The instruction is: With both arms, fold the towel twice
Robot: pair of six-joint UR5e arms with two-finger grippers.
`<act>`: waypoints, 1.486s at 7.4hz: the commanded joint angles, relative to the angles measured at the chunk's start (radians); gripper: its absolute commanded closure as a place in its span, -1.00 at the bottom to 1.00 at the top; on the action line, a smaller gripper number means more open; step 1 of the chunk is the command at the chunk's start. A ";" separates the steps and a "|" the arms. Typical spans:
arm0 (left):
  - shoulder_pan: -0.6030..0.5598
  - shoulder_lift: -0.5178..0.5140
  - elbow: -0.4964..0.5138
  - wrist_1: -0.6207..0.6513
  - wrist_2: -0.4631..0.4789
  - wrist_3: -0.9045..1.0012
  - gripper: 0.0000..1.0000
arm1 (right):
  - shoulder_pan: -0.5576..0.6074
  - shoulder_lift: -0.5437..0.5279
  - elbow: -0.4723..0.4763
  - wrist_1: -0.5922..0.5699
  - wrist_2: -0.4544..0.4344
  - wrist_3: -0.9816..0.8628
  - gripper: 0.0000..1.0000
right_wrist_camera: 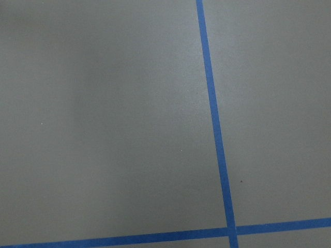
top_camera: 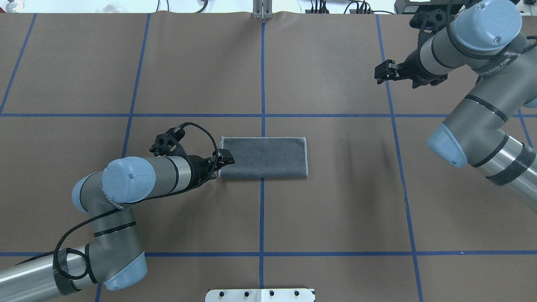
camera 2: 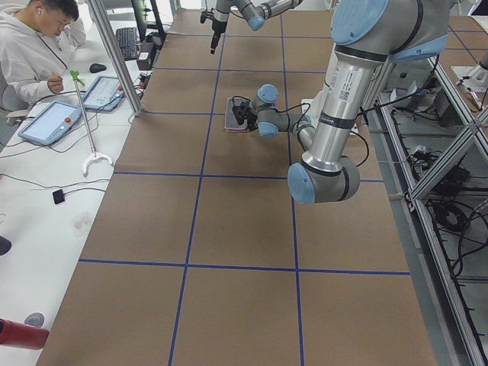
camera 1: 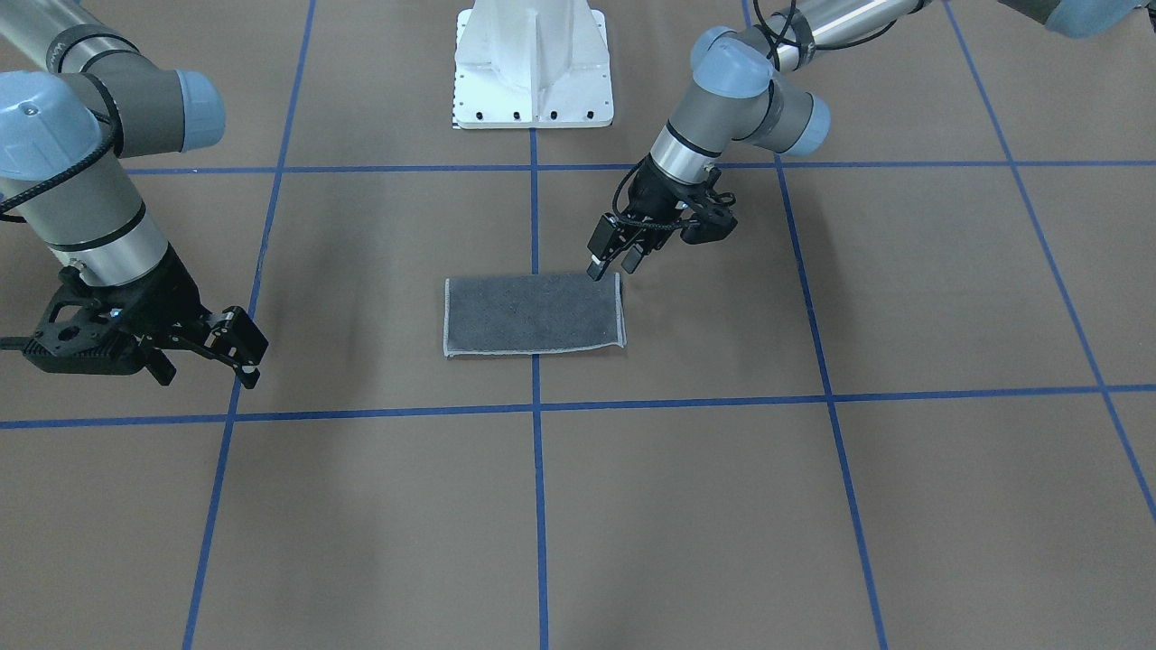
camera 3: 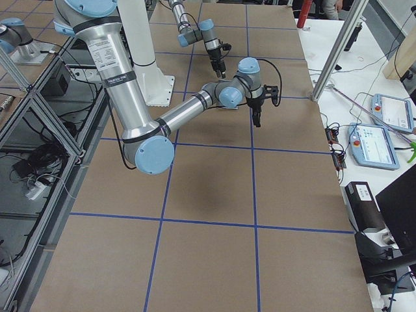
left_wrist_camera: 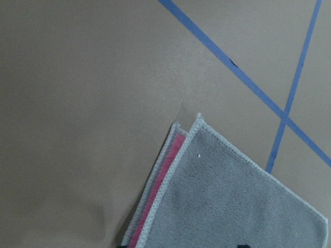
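Observation:
The towel (camera 1: 533, 314) (top_camera: 264, 157) lies flat near the table's middle as a folded rectangle, dark grey face up, with light stitched edging. In the left wrist view its corner (left_wrist_camera: 227, 206) shows a pink layer peeking out under the grey one. My left gripper (camera 1: 612, 266) (top_camera: 226, 158) hovers open just over the towel's end nearest my left arm, at the corner on the robot's side, holding nothing. My right gripper (camera 1: 217, 357) (top_camera: 379, 71) hangs open and empty, far from the towel over bare table. The right wrist view shows only table and blue tape.
Blue tape lines (top_camera: 263, 84) grid the brown table. The white bolted pedestal (camera 1: 533, 63) stands at the robot's side of the table. A person (camera 2: 30, 46) sits at a side bench with tablets (camera 2: 49, 122) beyond the table's edge.

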 commanded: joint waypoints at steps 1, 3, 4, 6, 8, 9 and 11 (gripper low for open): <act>0.029 0.003 0.007 -0.006 0.014 -0.002 -0.50 | 0.000 0.000 0.000 0.000 0.000 0.000 -0.99; 0.034 0.002 0.023 -0.006 0.025 0.001 -0.36 | 0.000 0.000 0.000 0.000 0.000 0.000 -0.99; 0.034 0.000 0.021 -0.006 0.025 0.001 -0.25 | 0.000 0.000 0.000 0.000 0.000 0.000 -1.00; 0.032 -0.001 0.020 -0.006 0.025 0.001 -0.08 | 0.000 -0.002 0.002 0.000 0.000 0.000 -0.99; 0.029 0.000 0.020 -0.006 0.027 0.006 -0.07 | 0.000 0.000 0.003 0.000 0.000 0.000 -0.99; 0.029 0.000 0.020 -0.006 0.027 0.006 -0.07 | 0.000 -0.002 0.003 0.000 0.000 0.000 -0.99; 0.022 0.000 0.020 -0.005 0.028 0.021 -0.13 | 0.000 -0.002 0.003 0.000 -0.002 0.000 -0.99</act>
